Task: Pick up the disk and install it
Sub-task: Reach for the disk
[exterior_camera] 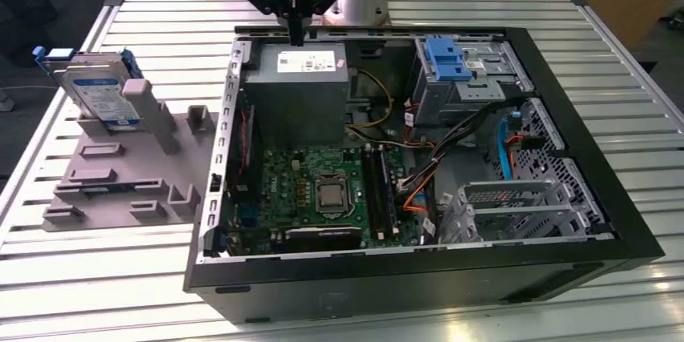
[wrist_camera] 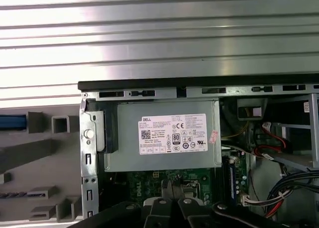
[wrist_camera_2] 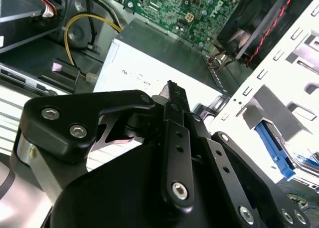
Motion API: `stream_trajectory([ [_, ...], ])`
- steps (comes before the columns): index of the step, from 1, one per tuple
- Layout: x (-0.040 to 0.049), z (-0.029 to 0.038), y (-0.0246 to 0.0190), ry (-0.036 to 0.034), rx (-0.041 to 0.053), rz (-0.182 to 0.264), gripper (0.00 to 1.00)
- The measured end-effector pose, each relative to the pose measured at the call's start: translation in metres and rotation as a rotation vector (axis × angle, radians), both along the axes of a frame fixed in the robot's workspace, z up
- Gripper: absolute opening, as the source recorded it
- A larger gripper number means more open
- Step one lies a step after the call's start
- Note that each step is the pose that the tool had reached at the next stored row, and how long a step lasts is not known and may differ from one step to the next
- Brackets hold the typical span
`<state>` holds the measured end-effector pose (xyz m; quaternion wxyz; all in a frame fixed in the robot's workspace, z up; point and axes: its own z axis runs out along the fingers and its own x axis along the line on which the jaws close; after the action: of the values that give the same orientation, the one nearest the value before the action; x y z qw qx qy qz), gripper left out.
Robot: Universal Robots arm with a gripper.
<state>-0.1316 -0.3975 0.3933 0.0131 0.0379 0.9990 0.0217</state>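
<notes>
Disk point(exterior_camera: 102, 95) propped upright on the grey stand point(exterior_camera: 107, 170), at the exterior view's left, outside the computer case point(exterior_camera: 428, 274). Not picked up yet. Well apart from it, gripper point(exterior_camera: 296, 36) above the power supply point(exterior_camera: 296, 94), fingers point(wrist_camera_2: 177, 103) together, clamping nothing. Across the case, a blue bracket point(exterior_camera: 444, 58) with no drive. Seemingly pickup and fitting both left to do.

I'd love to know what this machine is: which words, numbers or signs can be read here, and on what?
White label on the power supply box: "DELL" and "80"; the rest fine print, too small to read.
White-and-blue label on the disk: too small to read.
Markings on the motherboard: "DELL"; the rest too small to read.
Nothing else legible to quote.
</notes>
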Motion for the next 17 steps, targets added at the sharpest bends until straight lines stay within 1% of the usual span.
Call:
stream_trajectory([
  [3, -0.0035, 0.0001, 0.004, 0.0001, -0.0001, 0.0, 0.11],
  [5, -0.0081, 0.0001, 0.0059, 0.0, 0.0, 0.0, 0.11],
  [7, -0.0146, 0.0, 0.0069, 0.0, 0.0, 0.0, 0.11],
  [11, -0.0326, -0.0001, 0.009, 0.0, 0.0, 0.0, 0.11],
  [12, -0.0364, -0.0001, 0.0103, -0.0001, 0.0001, 0.0, 0.11],
  [17, -0.0528, -0.0002, 0.0199, -0.0001, 0.0, 0.0, 0.11],
])
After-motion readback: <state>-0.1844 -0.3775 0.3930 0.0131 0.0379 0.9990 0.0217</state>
